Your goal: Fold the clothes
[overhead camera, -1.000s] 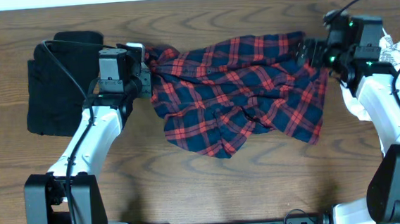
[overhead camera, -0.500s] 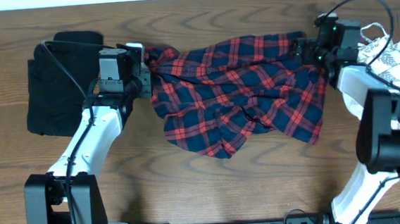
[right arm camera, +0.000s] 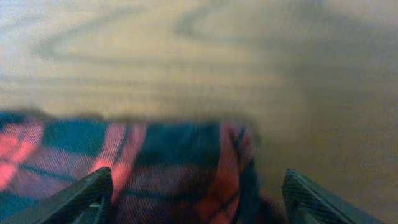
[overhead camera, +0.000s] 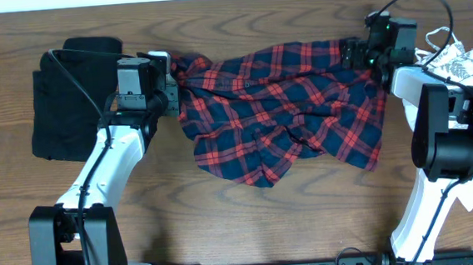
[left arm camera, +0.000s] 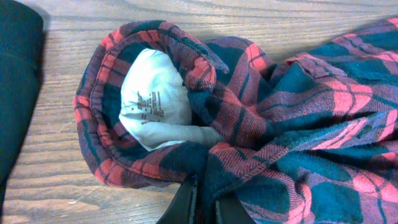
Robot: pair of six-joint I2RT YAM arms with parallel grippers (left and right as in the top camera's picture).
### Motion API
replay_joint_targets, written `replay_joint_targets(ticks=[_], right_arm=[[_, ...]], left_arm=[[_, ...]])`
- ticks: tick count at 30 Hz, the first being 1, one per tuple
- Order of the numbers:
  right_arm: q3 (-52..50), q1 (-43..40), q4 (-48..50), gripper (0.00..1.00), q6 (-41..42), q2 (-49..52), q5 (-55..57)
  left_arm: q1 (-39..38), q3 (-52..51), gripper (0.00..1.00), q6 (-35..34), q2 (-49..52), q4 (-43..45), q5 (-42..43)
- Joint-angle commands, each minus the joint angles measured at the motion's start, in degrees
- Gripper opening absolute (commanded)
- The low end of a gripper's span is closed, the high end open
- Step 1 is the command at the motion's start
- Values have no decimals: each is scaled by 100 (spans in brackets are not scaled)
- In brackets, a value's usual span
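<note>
shirt (overhead camera: 285, 112): red-navy plaid | label (left arm camera: 155, 102): white | garment (overhead camera: 56, 120): black | table (overhead camera: 226, 225): brown woodgrain

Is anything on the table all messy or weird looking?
Yes. The plaid shirt lies bunched and wrinkled in the middle of the table, not spread flat. Its collar is curled over, showing the white label inside, and the left pincer pinches the cloth there. The black garment beside it looks neatly folded.
</note>
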Motion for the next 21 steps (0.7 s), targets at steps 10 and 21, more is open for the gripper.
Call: replay_joint_targets(ticks=[10, 21], right_arm=[[72, 96, -195, 8, 59, 92, -136], [208, 94, 1377, 1, 1172, 90, 466]], left_arm=[[13, 59, 6, -52, -26, -13, -28], [13, 59, 6, -55, -26, 590, -26]])
